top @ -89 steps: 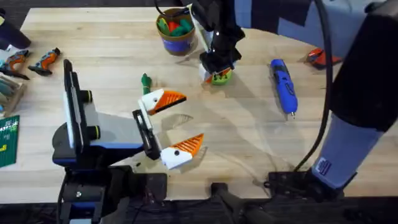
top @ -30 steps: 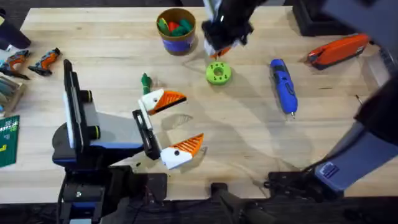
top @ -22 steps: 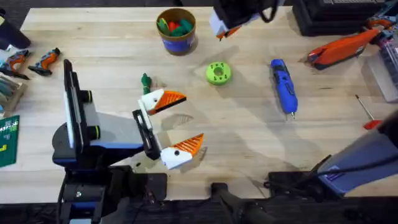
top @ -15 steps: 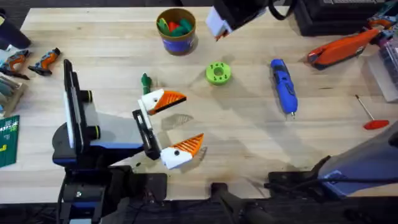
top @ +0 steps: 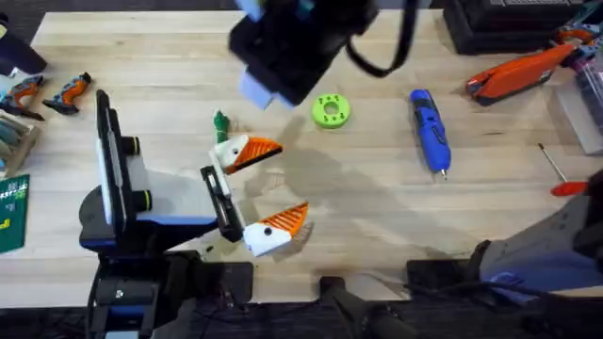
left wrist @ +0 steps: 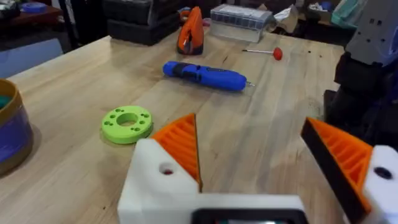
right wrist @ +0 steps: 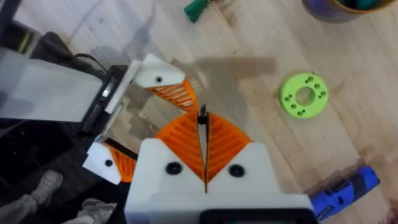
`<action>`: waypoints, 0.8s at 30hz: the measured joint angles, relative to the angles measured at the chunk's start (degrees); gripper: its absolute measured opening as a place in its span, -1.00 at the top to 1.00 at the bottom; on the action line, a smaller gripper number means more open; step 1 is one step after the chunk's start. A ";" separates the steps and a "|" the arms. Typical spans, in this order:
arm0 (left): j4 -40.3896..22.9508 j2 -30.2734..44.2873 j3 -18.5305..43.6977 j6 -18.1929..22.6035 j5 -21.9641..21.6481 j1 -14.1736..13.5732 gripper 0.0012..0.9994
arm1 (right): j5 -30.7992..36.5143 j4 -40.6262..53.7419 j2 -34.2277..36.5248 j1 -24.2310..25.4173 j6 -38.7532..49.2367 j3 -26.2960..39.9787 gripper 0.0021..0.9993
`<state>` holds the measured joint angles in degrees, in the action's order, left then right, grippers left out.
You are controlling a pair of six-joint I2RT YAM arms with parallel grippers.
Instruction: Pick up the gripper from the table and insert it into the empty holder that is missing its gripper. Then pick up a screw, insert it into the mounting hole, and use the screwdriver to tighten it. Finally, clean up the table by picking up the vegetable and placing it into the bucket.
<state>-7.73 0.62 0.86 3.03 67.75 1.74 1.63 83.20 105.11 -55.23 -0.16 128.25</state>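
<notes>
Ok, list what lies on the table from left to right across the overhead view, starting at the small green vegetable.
Green vegetable → green disc → blue screwdriver → orange tool → thin red-handled tool.

Table [top: 377, 198] is viewed top-down from overhead. Left wrist view is low, looking across; right wrist is high, looking down. Green disc [top: 331, 110] [left wrist: 127, 124] [right wrist: 303, 96] is shared.

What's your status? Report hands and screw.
Left hand open, both orange tips on. Right hand shut on thin dark screw, above left hand. Nothing seen between them.
</notes>
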 joint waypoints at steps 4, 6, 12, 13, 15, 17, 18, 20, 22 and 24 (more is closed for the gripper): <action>0.00 0.00 0.00 0.00 0.00 0.00 -0.97 | 0.00 -0.03 2.41 -2.25 0.64 1.00 0.99; 0.00 0.00 0.00 0.00 0.00 0.00 -0.97 | 0.00 -0.17 3.47 -3.15 1.17 1.02 0.99; 0.00 0.00 0.00 0.00 0.00 0.00 -0.97 | 0.00 -0.94 5.25 -4.93 3.57 1.02 0.99; 0.00 0.00 0.00 0.00 0.00 0.00 -0.97 | 0.00 -0.92 5.30 -5.12 3.84 1.02 0.99; 0.00 0.00 0.00 0.00 0.00 0.00 -0.97 | 0.00 -0.90 5.39 -5.47 4.50 1.02 0.99; 0.00 0.00 0.00 0.00 0.00 0.00 -0.97 | 0.00 -0.87 5.43 -5.76 5.18 1.04 0.99; 0.00 0.00 0.00 0.00 0.00 0.00 -0.97 | 0.00 -0.87 5.44 -5.88 5.37 1.04 0.99; 0.00 0.00 0.00 0.00 0.00 0.00 -0.97 | 0.00 -0.88 5.54 -6.04 5.90 1.09 0.99; 0.00 0.00 0.00 0.00 0.00 0.00 -0.97 | 0.00 -0.87 5.78 -6.11 6.25 1.13 0.99; 0.00 0.00 0.00 0.00 0.00 0.00 -0.97 | 0.00 -0.87 6.16 -6.11 6.54 1.15 0.99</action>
<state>-7.73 0.62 0.86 3.03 67.75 1.74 1.63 82.32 111.27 -61.34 6.37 129.40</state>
